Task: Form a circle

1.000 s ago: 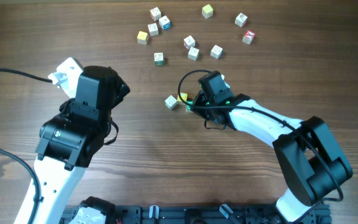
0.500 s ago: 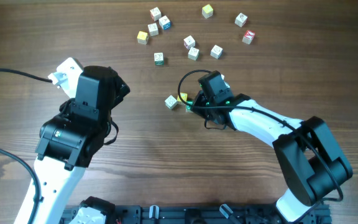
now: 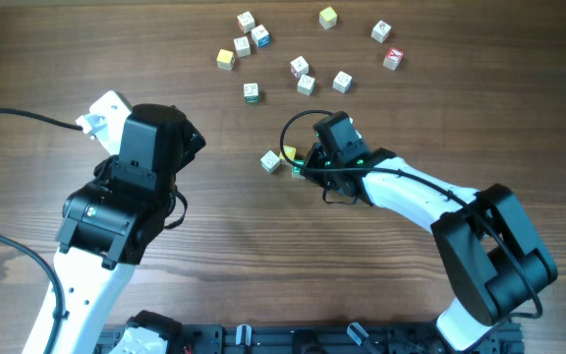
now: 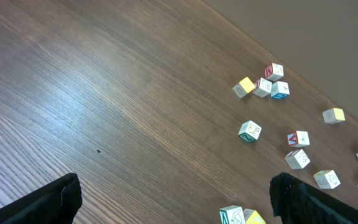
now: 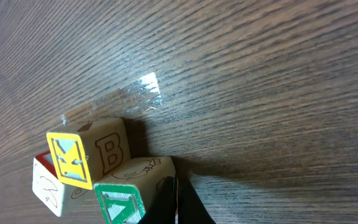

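Barely reads as a circle (image 3: 284, 161): yellow cube (image 5: 86, 152), green cube (image 5: 126, 200), white cube (image 5: 47, 186) in a short row beside the pressed-together right gripper (image 5: 176, 200); left gripper (image 4: 174, 202) spread.

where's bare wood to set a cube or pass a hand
Bare wood: top-left corner, between the left arm and the leftmost loose cube; also the strip between both arms, below the white cube. Crowded: the loose cubes up top and the cluster at the tip of the right arm.
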Motion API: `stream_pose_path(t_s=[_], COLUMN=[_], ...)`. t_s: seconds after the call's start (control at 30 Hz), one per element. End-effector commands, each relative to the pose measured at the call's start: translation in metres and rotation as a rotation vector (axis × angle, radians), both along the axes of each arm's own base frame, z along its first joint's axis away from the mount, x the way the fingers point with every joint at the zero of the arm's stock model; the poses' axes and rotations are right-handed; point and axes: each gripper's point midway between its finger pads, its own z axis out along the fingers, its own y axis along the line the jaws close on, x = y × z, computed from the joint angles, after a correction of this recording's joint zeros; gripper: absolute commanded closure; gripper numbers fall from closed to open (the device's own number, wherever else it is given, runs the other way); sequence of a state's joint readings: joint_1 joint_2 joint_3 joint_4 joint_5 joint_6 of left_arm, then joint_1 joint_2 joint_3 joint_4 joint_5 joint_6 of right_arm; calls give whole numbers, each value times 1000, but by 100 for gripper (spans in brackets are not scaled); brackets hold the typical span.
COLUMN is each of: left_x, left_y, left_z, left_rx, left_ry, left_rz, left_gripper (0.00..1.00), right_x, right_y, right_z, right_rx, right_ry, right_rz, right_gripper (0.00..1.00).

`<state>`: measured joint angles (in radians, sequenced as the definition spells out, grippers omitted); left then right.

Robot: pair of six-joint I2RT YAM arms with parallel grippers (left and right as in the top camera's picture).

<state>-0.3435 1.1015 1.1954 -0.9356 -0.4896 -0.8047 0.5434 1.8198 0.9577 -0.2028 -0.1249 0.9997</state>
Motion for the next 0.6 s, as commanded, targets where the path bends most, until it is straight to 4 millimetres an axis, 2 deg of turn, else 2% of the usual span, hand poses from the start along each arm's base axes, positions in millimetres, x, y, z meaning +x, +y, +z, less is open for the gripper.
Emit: stream_pose_path(t_s=[0.0, 0.17, 0.3, 0.37, 0.5, 0.57], left_x=[2, 2, 2, 2, 2, 2], left_y=[5, 5, 5, 5, 5, 5], left_z=[5, 5, 5, 5, 5, 5], left_rx=[19, 19, 19, 19, 19, 19], left_ry=[-12, -12, -12, -12, -12, -12], left_rz=[10, 10, 10, 10, 10, 10], left_gripper=[0, 0, 0, 0, 0, 0], right_x=[-1, 1, 6, 13, 37, 48], right_y=[2, -1, -22, -25, -10, -5], right_z=[3, 3, 12, 24, 60, 73], right_rx=[6, -13, -97, -127, -174, -165], right_ry=[-11, -20, -61, -123, -308, -354], right_rz=[31, 20, -30, -1, 206, 214], right_gripper=[96, 96, 96, 96, 89, 89])
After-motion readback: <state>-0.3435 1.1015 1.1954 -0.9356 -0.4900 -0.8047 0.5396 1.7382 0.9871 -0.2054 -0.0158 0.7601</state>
